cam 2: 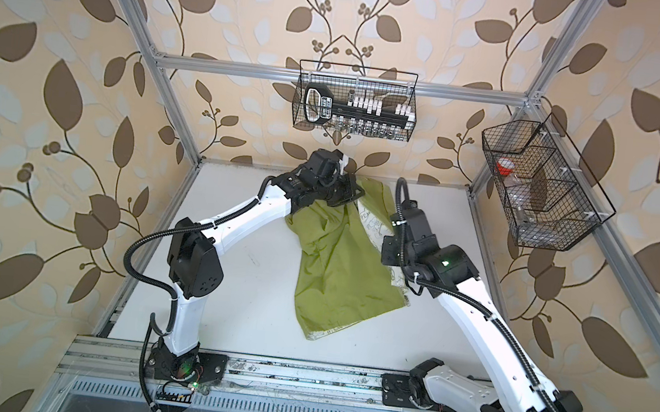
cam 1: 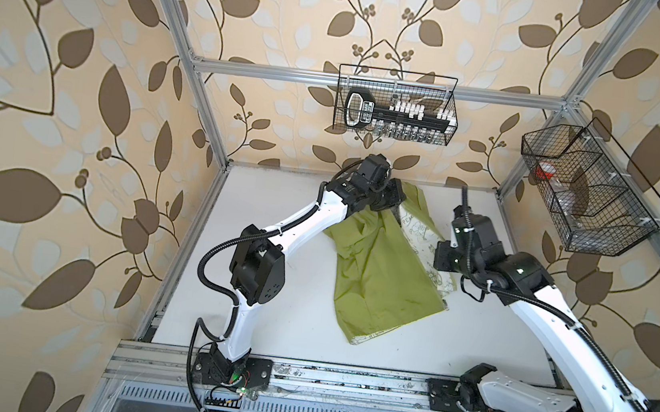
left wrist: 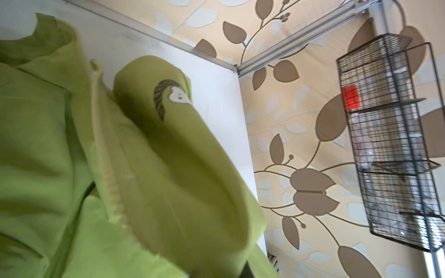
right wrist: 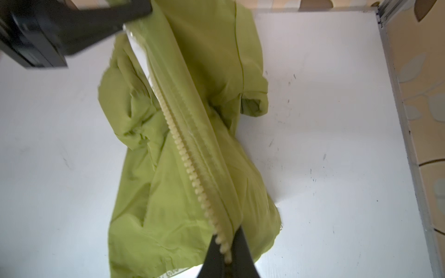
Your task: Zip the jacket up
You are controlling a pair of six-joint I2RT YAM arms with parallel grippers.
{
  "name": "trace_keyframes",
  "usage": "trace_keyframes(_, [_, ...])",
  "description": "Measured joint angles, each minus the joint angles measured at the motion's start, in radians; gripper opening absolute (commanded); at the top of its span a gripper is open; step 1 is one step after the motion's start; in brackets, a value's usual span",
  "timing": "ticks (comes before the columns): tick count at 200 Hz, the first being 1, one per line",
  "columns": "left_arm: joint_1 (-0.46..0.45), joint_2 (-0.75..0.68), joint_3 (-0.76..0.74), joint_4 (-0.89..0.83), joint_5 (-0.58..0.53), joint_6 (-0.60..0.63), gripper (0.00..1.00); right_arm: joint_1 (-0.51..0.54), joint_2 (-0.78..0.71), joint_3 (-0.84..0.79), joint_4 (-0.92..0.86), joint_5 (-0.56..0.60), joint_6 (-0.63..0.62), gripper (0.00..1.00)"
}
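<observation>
The lime-green jacket [cam 1: 380,271] lies crumpled in the middle of the white table [cam 1: 277,218], seen in both top views, with white printed lining showing at its right edge [cam 2: 376,224]. My left gripper [cam 1: 398,198] is at the table's far end, shut on the jacket's upper edge and lifting it. In the right wrist view its black fingers [right wrist: 125,14] clamp the fabric. My right gripper [right wrist: 226,261] is shut on the pale zipper tape [right wrist: 190,168], which runs taut between both grippers. The left wrist view shows a cartoon print [left wrist: 173,96]; fabric hides the jaws. No zipper pull is visible.
A black wire basket [cam 1: 395,105] with a tool set hangs on the back rail. A second wire basket [cam 1: 589,192] holding a red-capped item hangs on the right frame. Aluminium posts [cam 1: 212,119] edge the table.
</observation>
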Motion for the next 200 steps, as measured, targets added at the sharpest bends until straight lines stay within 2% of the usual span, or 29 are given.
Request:
trace_keyframes(52, [0.008, 0.244, 0.211, -0.125, 0.005, 0.006, 0.00, 0.074, 0.201, -0.137, 0.092, 0.108, 0.018, 0.00])
trace_keyframes(64, [0.010, 0.281, 0.220, -0.162, 0.003, 0.013, 0.30, 0.079, 0.220, -0.162, 0.119, 0.100, 0.018, 0.00])
trace_keyframes(79, [0.023, 0.301, 0.218, -0.197, -0.037, 0.024, 0.58, 0.075, 0.227, -0.192, 0.130, 0.054, 0.018, 0.00])
trace_keyframes(92, [0.053, 0.288, 0.181, -0.209, -0.082, 0.034, 0.68, 0.063, 0.227, -0.220, 0.144, 0.000, 0.021, 0.00])
trace_keyframes(110, [0.096, 0.203, 0.040, -0.197, -0.151, 0.049, 0.79, 0.031, 0.227, -0.253, 0.176, -0.078, 0.026, 0.00])
trace_keyframes(115, [0.105, 0.164, -0.015, -0.196, -0.175, 0.049, 0.93, 0.022, 0.227, -0.258, 0.182, -0.094, 0.029, 0.00])
trace_keyframes(119, [0.114, 0.130, -0.055, -0.201, -0.193, 0.058, 0.95, 0.015, 0.227, -0.262, 0.190, -0.107, 0.029, 0.00])
trace_keyframes(142, [0.144, -0.072, -0.260, -0.211, -0.292, 0.063, 0.96, -0.020, 0.227, -0.289, 0.235, -0.172, 0.036, 0.00])
trace_keyframes(166, [0.130, -0.248, -0.383, -0.219, -0.343, 0.071, 0.87, -0.047, 0.218, -0.322, 0.262, -0.211, 0.045, 0.00])
trace_keyframes(179, [0.115, -0.289, -0.405, -0.229, -0.346, 0.068, 0.82, -0.050, 0.205, -0.334, 0.272, -0.225, 0.049, 0.00])
trace_keyframes(200, [0.061, -0.298, -0.434, -0.241, -0.370, 0.067, 0.82, -0.050, 0.179, -0.346, 0.284, -0.238, 0.058, 0.00])
